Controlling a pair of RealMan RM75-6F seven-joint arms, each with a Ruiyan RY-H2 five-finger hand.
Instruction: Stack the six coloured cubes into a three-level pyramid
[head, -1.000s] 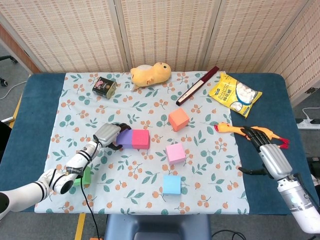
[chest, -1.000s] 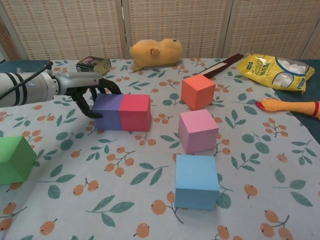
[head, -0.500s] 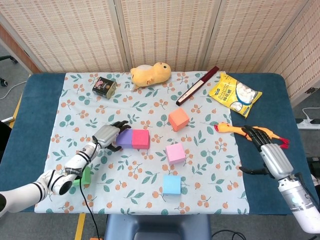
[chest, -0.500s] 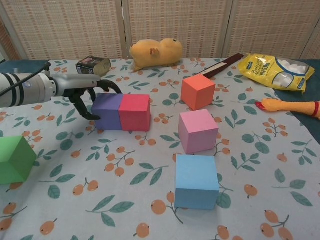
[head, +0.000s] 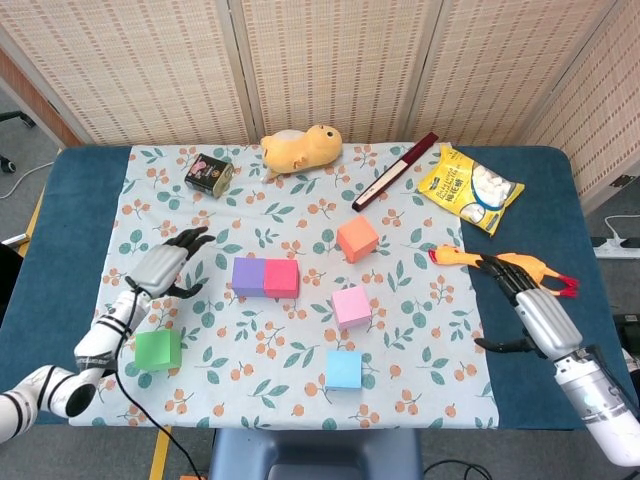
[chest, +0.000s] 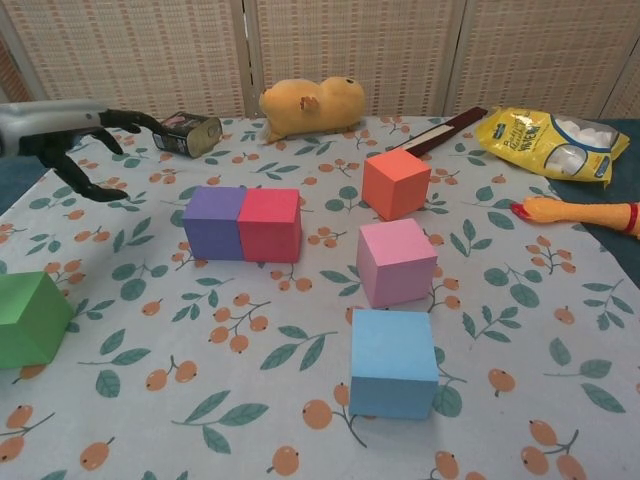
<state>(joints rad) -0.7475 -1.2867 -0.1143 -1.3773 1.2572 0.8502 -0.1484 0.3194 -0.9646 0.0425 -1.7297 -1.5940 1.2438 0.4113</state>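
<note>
Left hand (head: 162, 267) has pulled away from the purple cube (head: 248, 277), and now it hovers off to that cube's left, well apart from it, fingers spread and holding nothing! In the chest view that hand (chest: 62, 135) hangs at the far left above the cloth (head: 300, 225), dark fingers splayed and curling downward. Its arm runs back toward the near left corner, just past the green cube (head: 158, 349).

Purple cube and red cube (head: 281, 278) sit touching, side by side, purple on the left. Orange cube (head: 357, 239) lies farther and to the right of them. Pink cube (head: 351, 306) sits nearer and right of the red one, and the blue cube (head: 343, 369) is nearest of the middle group. That makes six cubes, one of each colour, all on the cloth, none stacked.

Right hand (head: 535, 300) hovers over the right side of the table (head: 530, 360), fingers stretched out and empty, fingertips close to the rubber chicken (head: 500, 263).

Along the far side: one tin (head: 208, 172), one plush toy (head: 300, 148), one dark stick (head: 394, 171), one yellow snack bag (head: 470, 187).
</note>
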